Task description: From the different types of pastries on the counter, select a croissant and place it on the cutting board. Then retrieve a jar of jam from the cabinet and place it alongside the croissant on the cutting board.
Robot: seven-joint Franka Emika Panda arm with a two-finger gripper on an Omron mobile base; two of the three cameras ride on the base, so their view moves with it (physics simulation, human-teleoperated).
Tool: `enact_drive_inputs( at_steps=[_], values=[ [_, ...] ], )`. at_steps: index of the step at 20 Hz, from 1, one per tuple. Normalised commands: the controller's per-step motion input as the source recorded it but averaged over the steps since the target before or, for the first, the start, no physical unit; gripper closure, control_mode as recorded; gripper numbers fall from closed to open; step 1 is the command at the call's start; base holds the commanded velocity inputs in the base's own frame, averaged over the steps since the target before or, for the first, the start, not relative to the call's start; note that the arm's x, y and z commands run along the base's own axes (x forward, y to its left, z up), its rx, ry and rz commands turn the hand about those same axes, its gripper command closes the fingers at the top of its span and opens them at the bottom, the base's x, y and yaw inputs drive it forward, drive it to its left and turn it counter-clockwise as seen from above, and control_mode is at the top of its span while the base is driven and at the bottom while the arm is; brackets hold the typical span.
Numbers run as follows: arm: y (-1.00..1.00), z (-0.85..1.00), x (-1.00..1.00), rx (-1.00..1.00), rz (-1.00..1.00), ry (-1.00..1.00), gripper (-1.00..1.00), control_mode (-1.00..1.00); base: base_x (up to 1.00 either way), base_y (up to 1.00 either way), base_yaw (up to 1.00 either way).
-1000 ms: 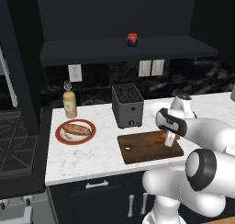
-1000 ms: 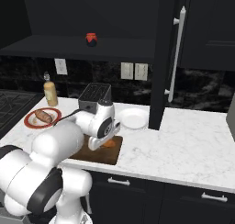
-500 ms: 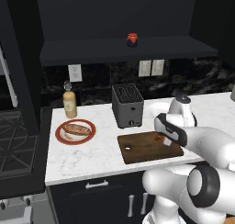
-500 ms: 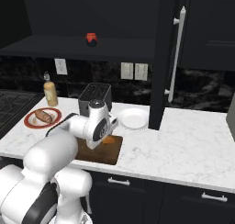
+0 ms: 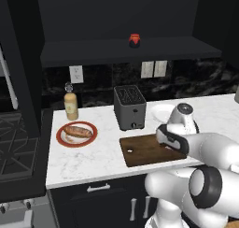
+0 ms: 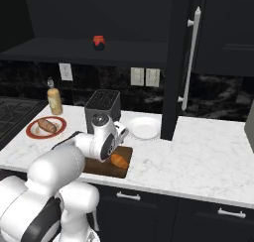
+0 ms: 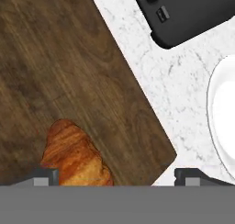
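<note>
The croissant (image 7: 75,156) lies on the dark wooden cutting board (image 7: 69,81), near the board's right end. My gripper (image 7: 117,176) hovers just above it and is open. Its fingertips stand wide apart, the left one beside the pastry, and nothing is held. From the right base view the croissant (image 6: 119,160) rests on the cutting board (image 6: 94,165) under my hand. In the left base view my arm hides the right end of the cutting board (image 5: 140,150). The red jar of jam (image 5: 134,40) stands on the dark cabinet's shelf ledge (image 5: 93,52). The jar of jam (image 6: 99,41) is far above the marble counter (image 6: 198,156).
A red-rimmed plate (image 5: 59,137) holding the longer roll (image 5: 78,131) sits at the counter's left, and a tan bottle (image 5: 71,104) stands behind it. A dark toaster (image 5: 129,107) stands behind the board. A white plate (image 6: 144,128) lies to its right. A stove lies at far left.
My arm has folded lower over the board's right end and the hand has shifted slightly. The croissant stays on the board.
</note>
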Motion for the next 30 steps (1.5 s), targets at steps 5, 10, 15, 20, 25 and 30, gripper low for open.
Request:
enact_drive_inputs(
  at_steps=[5, 10, 15, 20, 25, 30],
  values=[
    [-0.31, 1.00, 0.00, -0.08, -0.08, -0.22, -1.00, -1.00, 0.00, 0.00, 0.00],
    [-0.31, 1.00, -0.06, 0.00, -0.02, -0.09, -1.00, -1.00, 0.00, 0.00, 0.00],
    [-0.39, 1.00, -0.27, 0.02, -0.03, -0.05, -1.00, -1.00, 0.00, 0.00, 0.00],
    [-0.32, 1.00, -0.52, 0.06, -0.05, -0.06, -1.00, -1.00, 0.00, 0.00, 0.00],
    [0.00, 0.98, -0.72, 0.04, -0.04, -0.11, -1.00, -1.00, 0.00, 0.00, 0.00],
    [0.60, 0.28, -0.96, -0.08, 0.00, -0.33, -1.00, -1.00, 0.00, 0.00, 0.00]
  ],
)
